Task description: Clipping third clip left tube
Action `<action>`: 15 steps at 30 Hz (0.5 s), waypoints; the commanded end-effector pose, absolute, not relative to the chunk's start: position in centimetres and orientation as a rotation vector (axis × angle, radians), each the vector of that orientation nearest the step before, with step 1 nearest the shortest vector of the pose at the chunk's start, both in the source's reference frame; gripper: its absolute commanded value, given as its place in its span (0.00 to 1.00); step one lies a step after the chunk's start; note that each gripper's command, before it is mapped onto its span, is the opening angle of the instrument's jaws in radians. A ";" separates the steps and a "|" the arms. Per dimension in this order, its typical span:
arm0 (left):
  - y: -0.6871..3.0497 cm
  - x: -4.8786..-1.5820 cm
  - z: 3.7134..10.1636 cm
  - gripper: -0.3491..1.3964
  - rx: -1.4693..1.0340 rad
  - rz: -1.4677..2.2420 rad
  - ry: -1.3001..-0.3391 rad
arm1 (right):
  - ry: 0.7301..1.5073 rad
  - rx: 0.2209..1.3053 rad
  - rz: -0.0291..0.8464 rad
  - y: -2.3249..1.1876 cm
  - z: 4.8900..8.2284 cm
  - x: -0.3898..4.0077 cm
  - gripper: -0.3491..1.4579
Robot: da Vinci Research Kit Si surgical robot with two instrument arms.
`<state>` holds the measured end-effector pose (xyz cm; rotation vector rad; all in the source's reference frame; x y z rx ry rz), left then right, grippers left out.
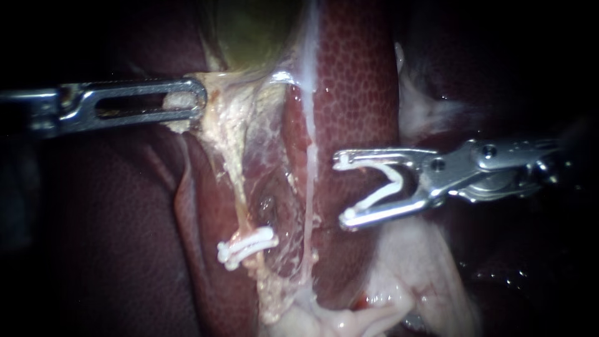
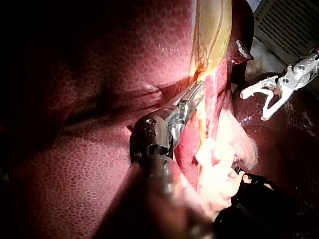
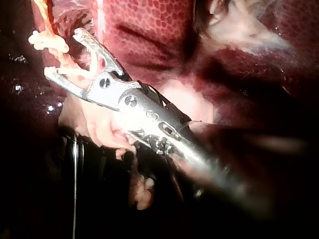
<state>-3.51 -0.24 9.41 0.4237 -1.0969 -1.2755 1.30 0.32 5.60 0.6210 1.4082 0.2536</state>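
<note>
The left tube (image 1: 236,175) is a pale yellow strand running down from the greenish gallbladder (image 1: 249,31). Low on it sit two white clips (image 1: 246,244), close together. My left instrument (image 1: 196,100) comes in from the left, its slotted jaws shut on pale tissue at the gallbladder's base; it also shows in its own wrist view (image 2: 192,97). My right instrument (image 1: 343,190) stands to the right of both tubes and touches neither. Its jaws stand wide apart and carry an open white clip (image 1: 387,184). The right wrist view shows the same spread jaws (image 3: 62,54).
A thin whitish right tube (image 1: 309,181) runs down beside the red liver (image 1: 355,81). Pale fatty tissue (image 1: 399,281) lies below the right instrument. A printed sheet (image 2: 289,25) lies beyond the liver in the left wrist view.
</note>
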 end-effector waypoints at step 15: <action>-0.29 -3.54 9.41 0.07 0.417 -1.277 -1.096 | 1.408 0.674 0.257 0.12 6.24 2.14 0.52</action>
